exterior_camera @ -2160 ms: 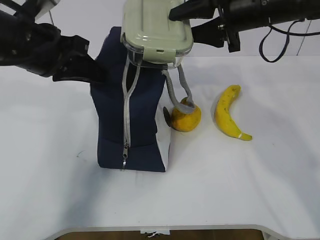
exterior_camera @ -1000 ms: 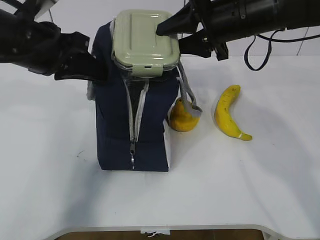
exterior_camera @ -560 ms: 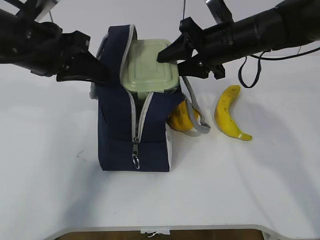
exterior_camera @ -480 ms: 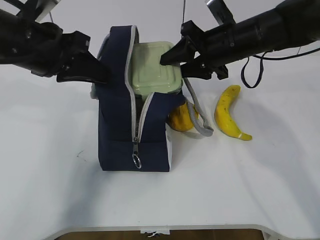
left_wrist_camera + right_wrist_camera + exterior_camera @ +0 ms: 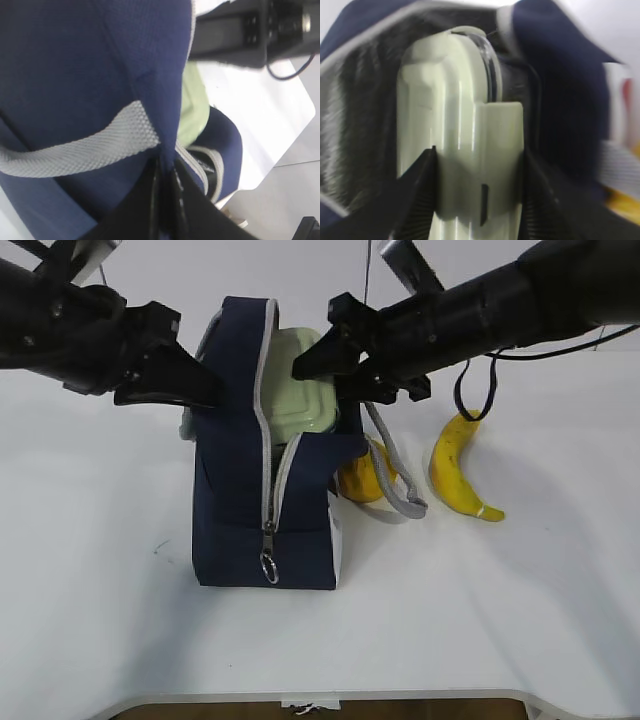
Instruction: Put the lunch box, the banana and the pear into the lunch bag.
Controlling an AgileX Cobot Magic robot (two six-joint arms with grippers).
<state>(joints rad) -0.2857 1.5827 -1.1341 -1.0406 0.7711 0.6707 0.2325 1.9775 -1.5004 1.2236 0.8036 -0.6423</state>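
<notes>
The lunch box (image 5: 300,390), which a moment earlier rode above the lunch bag (image 5: 240,510), had sunk tilted into its open mouth, the right gripper (image 5: 335,358) still clamped on it. The left gripper (image 5: 165,200) pinched the bag's edge, holding it open. The pear (image 5: 362,478) and banana (image 5: 455,465) waited on the table (image 5: 100,620).

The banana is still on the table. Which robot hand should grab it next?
Probably the right hand. The banana lies on its side, right of the lunch bag. The left hand is pinching the bag's edge, likely holding it open.
</notes>
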